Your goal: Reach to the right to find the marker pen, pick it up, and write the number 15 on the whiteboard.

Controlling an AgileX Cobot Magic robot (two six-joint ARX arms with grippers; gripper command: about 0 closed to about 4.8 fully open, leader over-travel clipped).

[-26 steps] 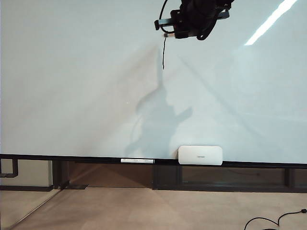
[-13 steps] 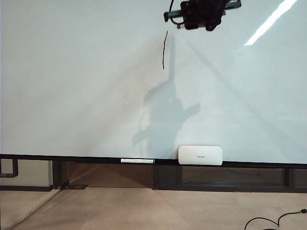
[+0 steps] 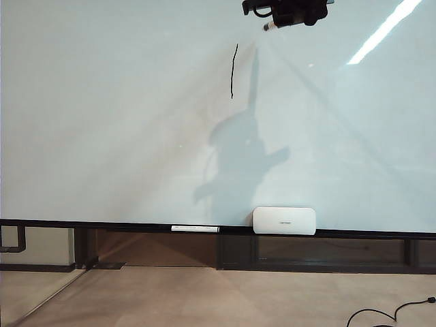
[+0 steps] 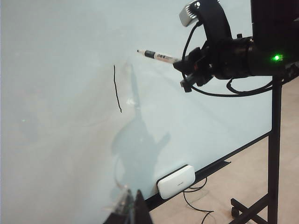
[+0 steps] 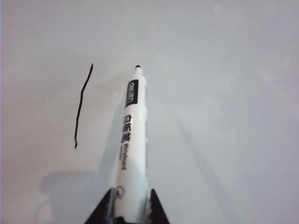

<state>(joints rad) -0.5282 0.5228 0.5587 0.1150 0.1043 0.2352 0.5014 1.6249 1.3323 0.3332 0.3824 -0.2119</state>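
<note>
I have the marker pen [image 5: 133, 140] clamped in the right gripper [image 5: 127, 205] — the jaws are closed down narrow on the lower barrel, and the black tip points forward out of them toward the whiteboard [image 3: 102, 136]. From the left wrist view the tip looks to be just off the glossy surface rather than pressed to it, though I cannot be certain of the gap. In the exterior view the right gripper [image 3: 286, 10] sits at the very top of the board, up and to the side of the stroke.

As for progress: the pen is found and picked up, and the "1" [image 3: 233, 71] is on the board — a thin, slightly wavy, near-vertical black line, lying beside and a little behind the pen tip as the jaws see it. I see no part of the "5" anywhere, so I judge the number 15 about half written, with the whole second digit left to draw beside the "1".

The left gripper [image 4: 133, 210] shows only as dark finger ends at the edge of its own camera; I cannot tell how wide they stand, and nothing appears to be between them. It is well away from the pen.
</note>
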